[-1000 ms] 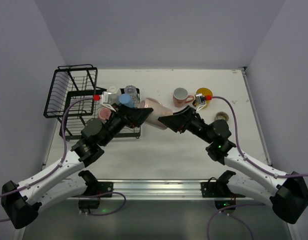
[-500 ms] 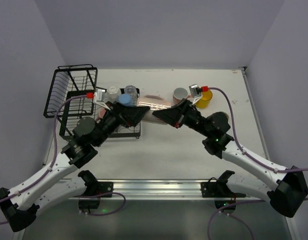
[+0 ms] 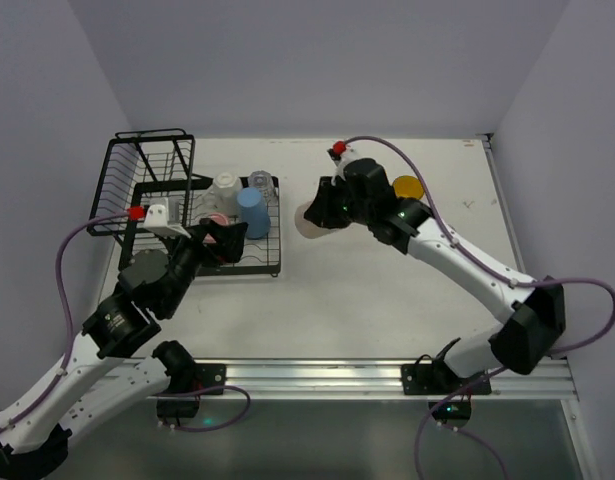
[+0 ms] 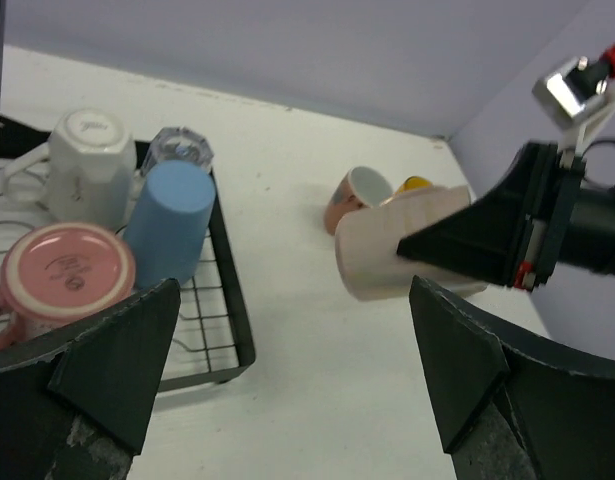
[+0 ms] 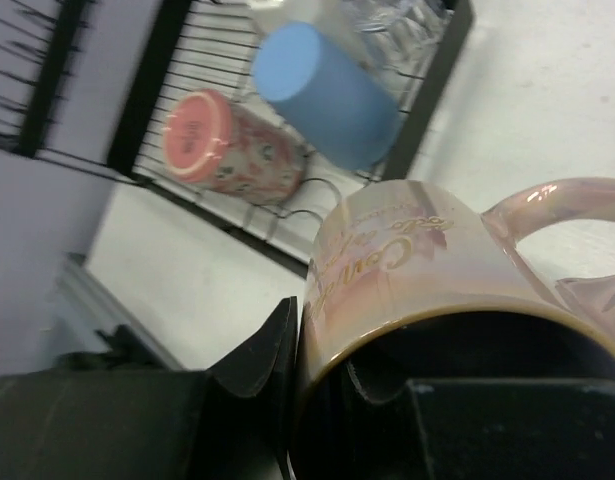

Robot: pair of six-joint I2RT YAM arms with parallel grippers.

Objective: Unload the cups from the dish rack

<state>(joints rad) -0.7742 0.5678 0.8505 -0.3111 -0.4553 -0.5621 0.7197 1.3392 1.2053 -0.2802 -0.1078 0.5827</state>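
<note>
Right wrist | right tool (image 5: 312, 385) grips beige mug (image 5: 417, 260) rim | left tool (image 4: 292, 330) gaping

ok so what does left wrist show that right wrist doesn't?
Left wrist only: a salmon-pink cup and a yellow cup on the white table, plus the open left gripper. Right wrist only: gold script and the handle on the pale pink-beige ceramic mug, its rim pinched by the right gripper. Both: that mug, the blue tumbler, the upside-down pink floral mug, the black wire dish rack.
</note>
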